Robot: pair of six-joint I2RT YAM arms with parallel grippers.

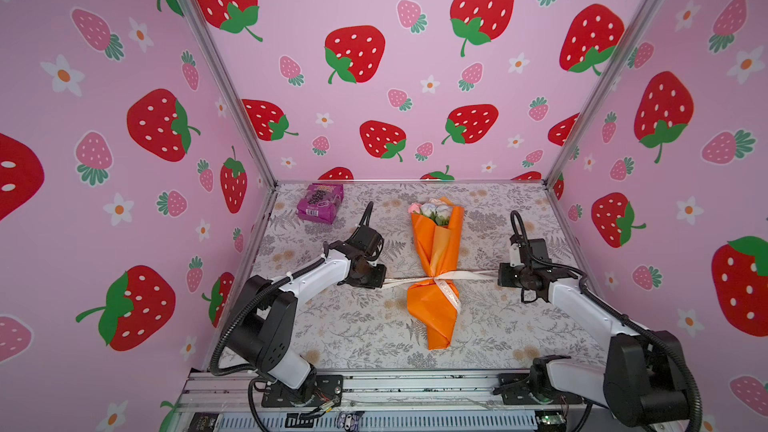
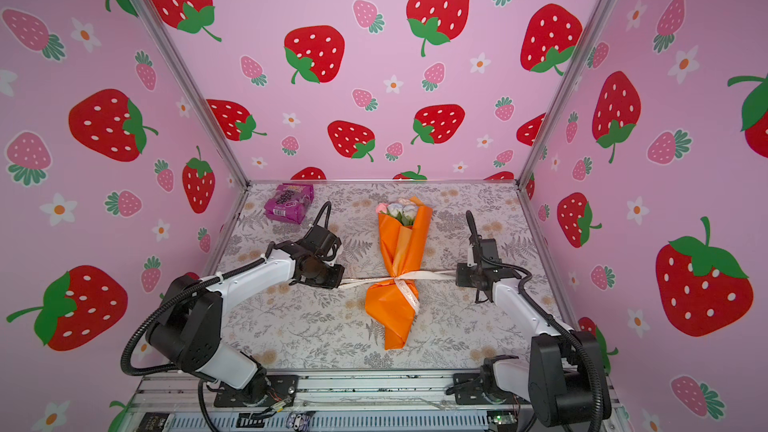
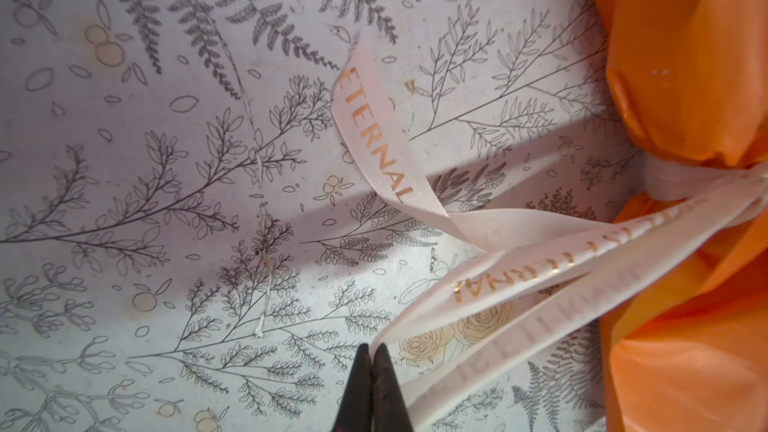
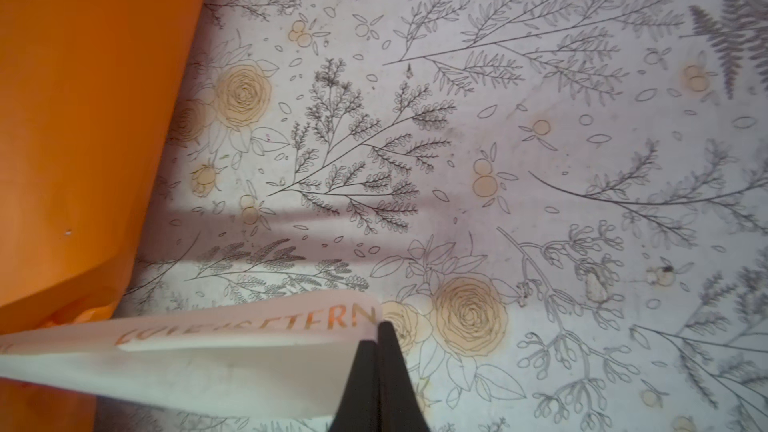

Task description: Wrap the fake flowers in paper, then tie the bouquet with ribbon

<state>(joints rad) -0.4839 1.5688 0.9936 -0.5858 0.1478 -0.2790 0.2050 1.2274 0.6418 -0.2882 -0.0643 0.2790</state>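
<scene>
The bouquet of fake flowers (image 1: 437, 251) (image 2: 402, 245) lies mid-table in orange wrapping paper (image 3: 685, 56) (image 4: 83, 118), its pink and white heads (image 1: 432, 209) pointing to the back wall. A cream printed ribbon (image 1: 441, 282) (image 2: 405, 280) is cinched round its narrow waist, stretched out taut to both sides. My left gripper (image 1: 384, 282) (image 3: 374, 352) is shut on a ribbon loop (image 3: 519, 280) left of the bouquet. To the right, my right gripper (image 1: 499, 276) (image 4: 380, 332) is shut on the ribbon (image 4: 208, 351). A loose ribbon tail (image 1: 451, 299) lies over the lower wrap.
A purple snack packet (image 1: 320, 202) (image 2: 289, 202) sits at the back left corner. Strawberry-print walls close the table (image 1: 353, 338) on three sides. A metal rail (image 1: 395, 384) with both arm bases runs along the front edge.
</scene>
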